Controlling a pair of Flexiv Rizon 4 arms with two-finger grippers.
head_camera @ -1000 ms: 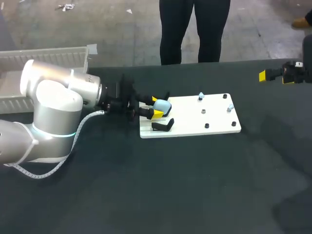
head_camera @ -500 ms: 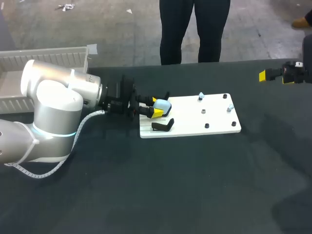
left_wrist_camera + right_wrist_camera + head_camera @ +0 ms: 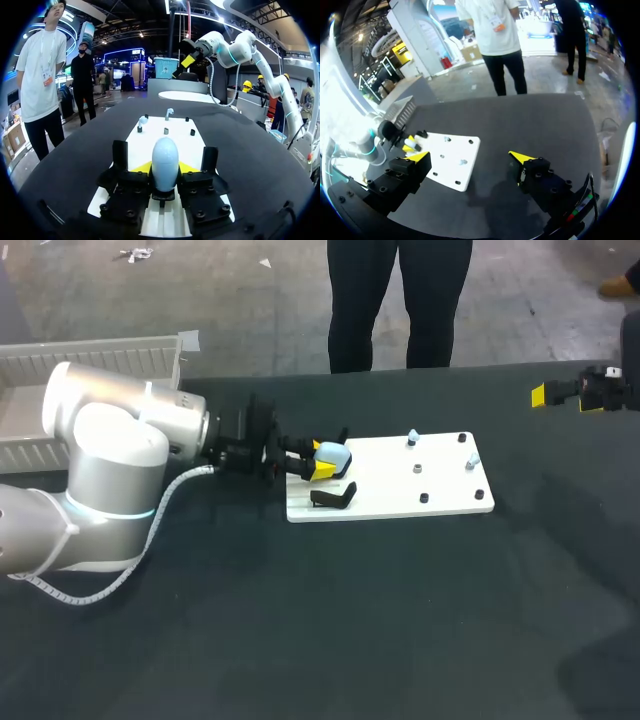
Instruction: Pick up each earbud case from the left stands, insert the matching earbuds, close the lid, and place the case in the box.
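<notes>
While the head view is showing my left gripper (image 3: 321, 459) only from above, the left wrist view is showing both yellow-tipped fingers (image 3: 141, 168) pressing on the pale blue case (image 3: 165, 160) from two sides, so I am pinching it, long end pointing at 12 o'clock ahead of me. Seen from overhead, the case is sitting in a black stand at the 9 o'clock end of the white board (image 3: 400, 498), just beside another black stand (image 3: 333, 498) at its 6 o'clock. The wrist view is making plain two earbuds (image 3: 142, 120) on pegs at 12 o'clock, well ahead of the case. My right gripper (image 3: 470, 157) is hanging with its fingers spread wide and nothing between them, near the 2 o'clock corner of the table (image 3: 300, 630), well apart from the board. The box (image 3: 100, 352) is lying at 10 o'clock, and only the head view is giving it clearly.
</notes>
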